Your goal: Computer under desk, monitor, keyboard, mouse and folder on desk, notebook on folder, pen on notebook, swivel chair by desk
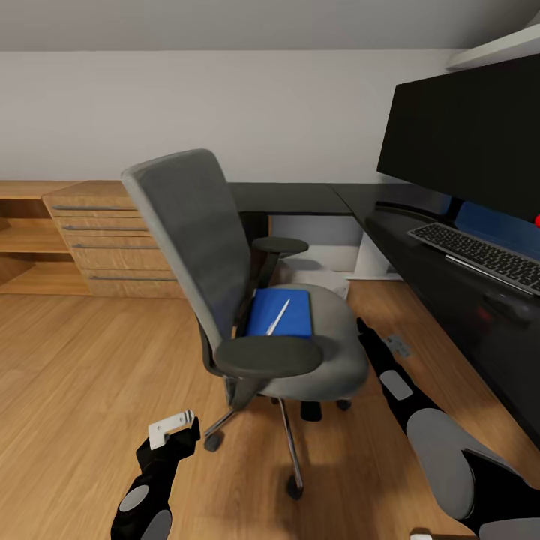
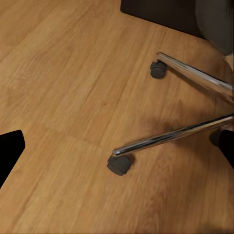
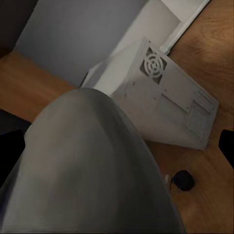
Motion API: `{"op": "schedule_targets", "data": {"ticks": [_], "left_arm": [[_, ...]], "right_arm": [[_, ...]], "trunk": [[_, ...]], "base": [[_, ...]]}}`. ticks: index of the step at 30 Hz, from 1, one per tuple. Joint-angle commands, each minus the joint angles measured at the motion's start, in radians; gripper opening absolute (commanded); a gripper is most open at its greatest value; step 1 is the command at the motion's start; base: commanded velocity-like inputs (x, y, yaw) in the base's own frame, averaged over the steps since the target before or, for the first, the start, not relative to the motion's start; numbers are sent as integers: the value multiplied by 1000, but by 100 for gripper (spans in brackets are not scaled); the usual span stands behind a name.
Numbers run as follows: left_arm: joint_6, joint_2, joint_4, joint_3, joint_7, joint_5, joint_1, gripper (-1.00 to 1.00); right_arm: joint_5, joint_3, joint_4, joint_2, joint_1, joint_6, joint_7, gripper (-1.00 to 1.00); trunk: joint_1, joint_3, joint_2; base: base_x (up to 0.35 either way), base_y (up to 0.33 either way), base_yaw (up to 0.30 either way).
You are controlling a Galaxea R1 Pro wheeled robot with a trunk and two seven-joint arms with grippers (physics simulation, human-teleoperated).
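The grey swivel chair stands on the wood floor, turned side-on to the black desk. On its seat lies the blue folder with the white pen across it. The monitor and the keyboard are on the desk at right. The light-grey computer stands on the floor past the chair seat, with a dark chair caster on the floor beside it. My left gripper is open, low by the chair's chrome legs. My right gripper is open beside the seat edge. The notebook is out of view.
A light wooden chest with bar handles and open shelves stand along the back wall at left. The chair's casters and chrome legs spread over the floor near my left arm. A small red object shows behind the keyboard.
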Motion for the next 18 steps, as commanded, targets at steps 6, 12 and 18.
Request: {"op": "schedule_targets", "data": {"ticks": [6,12,18], "left_arm": [[4,2,-1,-2,9,4,-1,100],[4,2,-1,-2,9,2,-1,100],[3,3,-1,4,11,5,-1,100]], "right_arm": [[-39,3,15,7,0,41,12,100],[-43,5,15,17,0,42,12,100],[-43,5,16,19,0,41,12,100]], "trunk": [[0,-1,0],[0,-1,0],[0,-1,0]], "base": [[1,0,0],[0,0,36],[0,0,243]]}}
